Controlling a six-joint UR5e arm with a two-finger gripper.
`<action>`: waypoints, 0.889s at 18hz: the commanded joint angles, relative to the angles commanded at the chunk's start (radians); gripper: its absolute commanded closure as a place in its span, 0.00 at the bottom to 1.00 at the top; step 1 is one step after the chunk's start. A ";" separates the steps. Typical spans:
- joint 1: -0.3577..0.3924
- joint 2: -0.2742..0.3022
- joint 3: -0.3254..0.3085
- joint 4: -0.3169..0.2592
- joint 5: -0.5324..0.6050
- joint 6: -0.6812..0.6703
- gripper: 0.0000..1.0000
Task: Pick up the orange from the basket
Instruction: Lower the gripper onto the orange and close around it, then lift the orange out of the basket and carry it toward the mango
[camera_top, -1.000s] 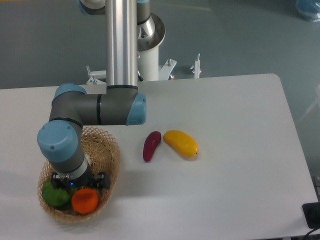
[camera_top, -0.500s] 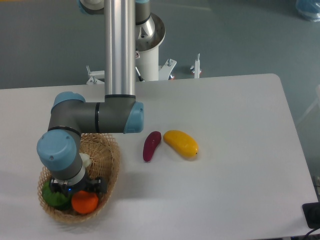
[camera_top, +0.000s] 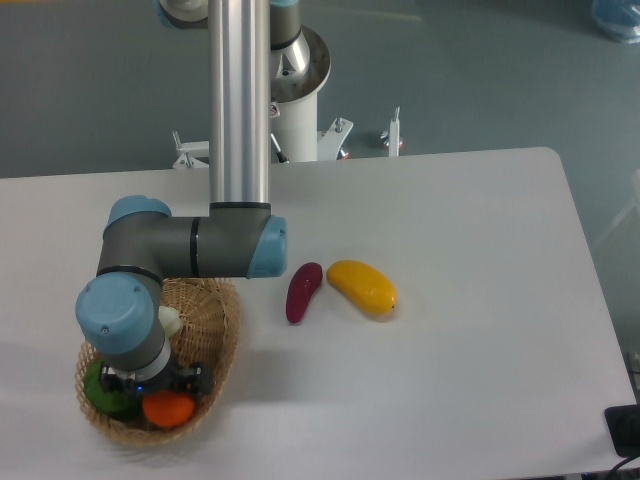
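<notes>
From where I stand, the claw (camera_top: 160, 388) hangs low inside the basket (camera_top: 222, 322), with the orange (camera_top: 168, 409) just below it at the near rim and a green vegetable (camera_top: 102, 393) touching the orange on its left. To do this well, I'd say the fingers should straddle the orange alone, clear of the green one and the wicker. The fingers show on either side of the wrist, so I can tell the claw is wide open, not gripping. The orange's top is covered.
</notes>
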 joint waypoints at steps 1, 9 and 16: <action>0.000 0.003 0.000 0.000 0.000 0.000 0.42; 0.002 0.100 0.002 0.002 -0.054 0.018 0.51; 0.132 0.133 -0.014 0.006 -0.046 0.130 0.50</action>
